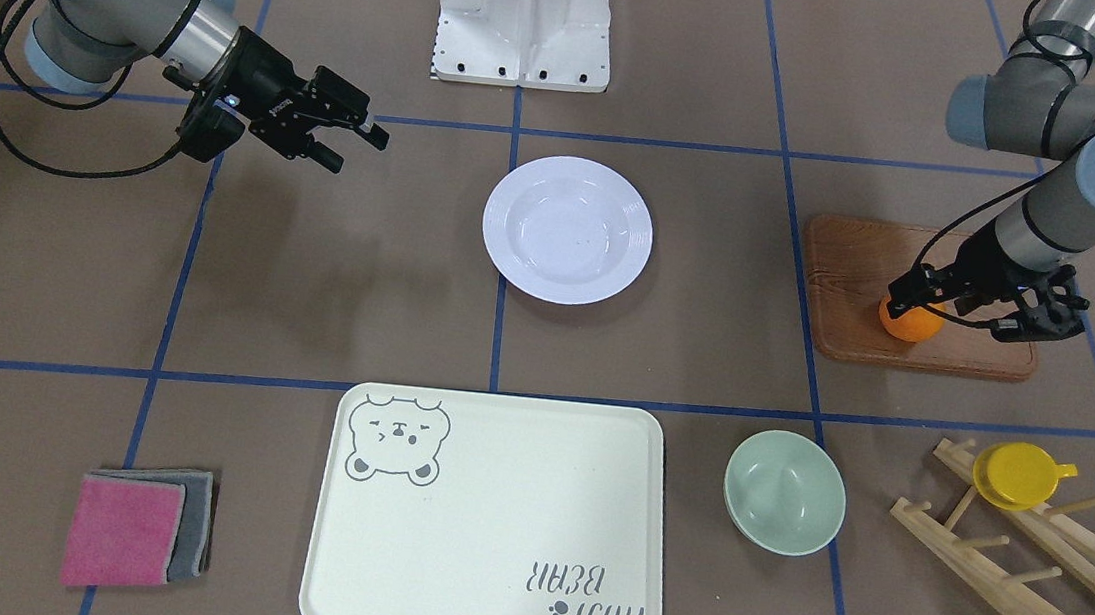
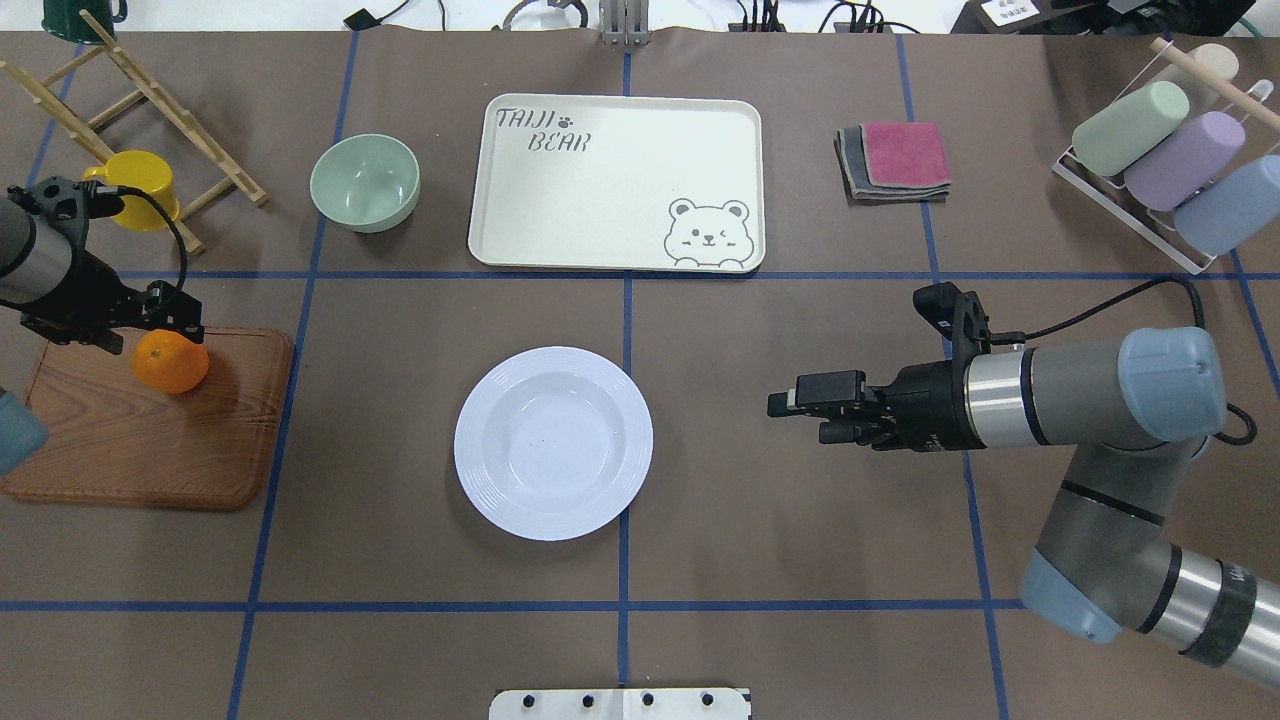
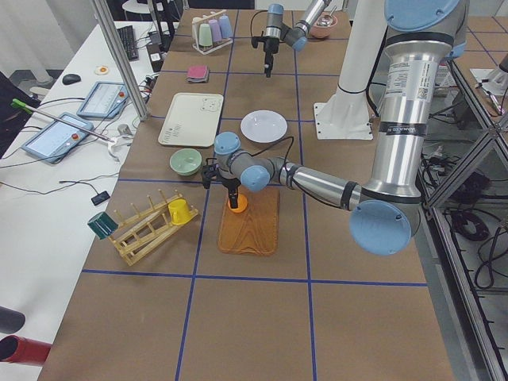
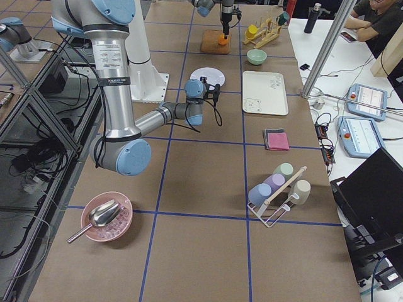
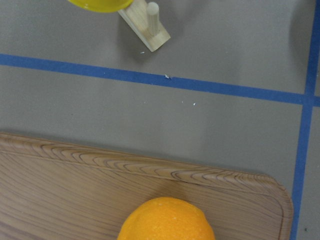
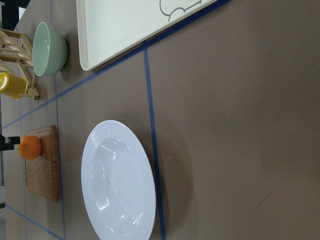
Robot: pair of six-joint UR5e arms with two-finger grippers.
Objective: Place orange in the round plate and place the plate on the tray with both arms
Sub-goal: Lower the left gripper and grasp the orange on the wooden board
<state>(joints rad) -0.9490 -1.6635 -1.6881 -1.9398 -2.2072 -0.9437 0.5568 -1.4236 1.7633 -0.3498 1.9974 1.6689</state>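
The orange [image 1: 911, 323] sits at the far corner of a brown wooden board [image 1: 848, 321], with my left gripper [image 1: 910, 294] coming down on it from above, fingers wide open. It fills the bottom edge of the left wrist view as the orange [image 5: 167, 220]. The white round plate [image 1: 567, 230] lies empty mid-table. My right gripper [image 1: 355, 148] hovers open and empty about a plate's width to the side of the plate. The cream bear tray [image 1: 487, 523] lies empty beyond the plate.
A mint-green bowl [image 1: 784, 491] stands beside the tray, near a wooden rack [image 1: 1034, 575] holding a yellow cup [image 1: 1019, 475]. Folded pink and grey cloths [image 1: 134, 529] lie on the tray's other side. A wire rack of pastel cups [image 2: 1160, 150] stands at the far right corner.
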